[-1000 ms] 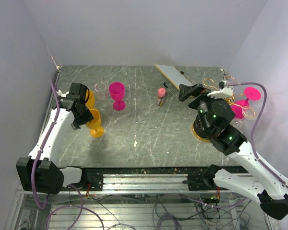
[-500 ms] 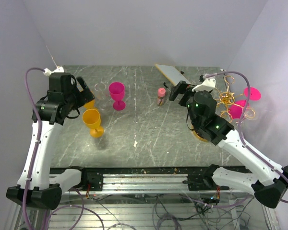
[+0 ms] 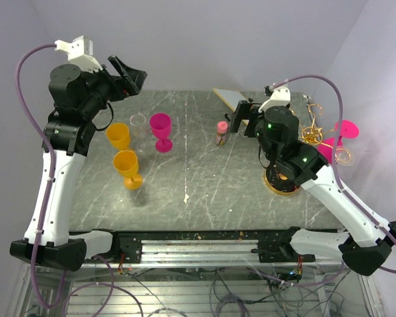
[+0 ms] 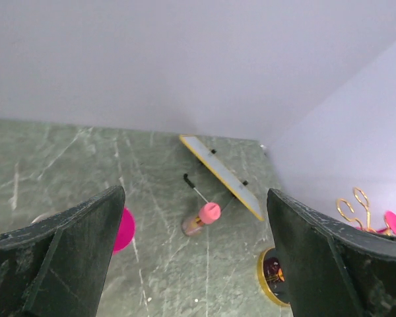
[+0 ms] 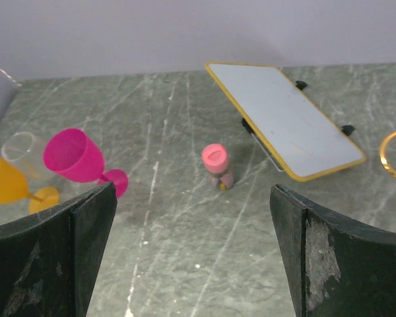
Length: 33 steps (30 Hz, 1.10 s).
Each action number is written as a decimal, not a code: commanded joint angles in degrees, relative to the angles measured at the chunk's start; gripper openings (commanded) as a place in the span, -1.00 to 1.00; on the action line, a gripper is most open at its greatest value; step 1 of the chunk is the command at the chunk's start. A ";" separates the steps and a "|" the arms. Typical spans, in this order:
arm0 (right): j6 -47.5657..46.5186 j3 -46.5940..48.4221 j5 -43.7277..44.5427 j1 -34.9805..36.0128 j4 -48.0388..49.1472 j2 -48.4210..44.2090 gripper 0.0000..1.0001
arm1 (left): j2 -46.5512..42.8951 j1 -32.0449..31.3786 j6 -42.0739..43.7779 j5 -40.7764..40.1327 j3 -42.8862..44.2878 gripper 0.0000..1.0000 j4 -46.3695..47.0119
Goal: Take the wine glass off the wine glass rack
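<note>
Left jaws and right jaws gape empty; the wine glass (image 3: 345,129) hangs on the rack (image 3: 311,134) at the worktop's (image 3: 204,178) right edge, apart from both.

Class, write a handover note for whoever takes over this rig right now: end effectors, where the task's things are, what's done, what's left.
Left end effector: open, empty, raised at the far left.
Right end effector: open, empty, left of the wine glass rack in the top view.
Pink wine glass: hangs on the rack's right side, ungripped.
Done: nothing yet on this glass.
Left: reach it, grip, lift it off the rack.
</note>
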 commanded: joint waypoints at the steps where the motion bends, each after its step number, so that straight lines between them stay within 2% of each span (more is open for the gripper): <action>1: -5.99 3.56 4.18 -0.08 -6.51 0.98 0.99 | 1.28 -1.46 2.95 8.23 1.15 0.99 9.58; 5: -9.90 8.19 9.60 -1.28 -8.83 3.70 0.99 | 1.47 -1.31 4.51 13.26 -3.11 0.99 12.72; 7: -10.82 11.49 9.27 -4.13 -10.53 5.23 0.99 | 0.34 -2.85 7.85 11.87 -5.36 0.99 11.30; 12: -8.01 17.11 -0.23 -19.45 -15.15 7.44 0.99 | -3.87 -10.47 15.08 5.65 -10.22 0.99 10.83; 18: 0.21 20.69 1.55 -29.46 -21.18 5.36 0.99 | -5.86 -16.10 15.90 3.42 -12.04 0.99 11.42; 23: 6.28 19.77 12.11 -33.20 -26.34 -0.77 0.96 | -7.94 -21.12 17.21 -1.57 -13.77 0.98 11.44; 28: 14.43 13.48 22.27 -33.41 -30.92 -11.29 0.80 | -9.74 -25.25 18.82 -5.44 -14.45 0.98 11.39; 33: 22.15 7.61 24.32 -33.42 -35.98 -16.78 0.75 | -11.21 -27.94 18.47 -5.30 -16.15 0.98 12.67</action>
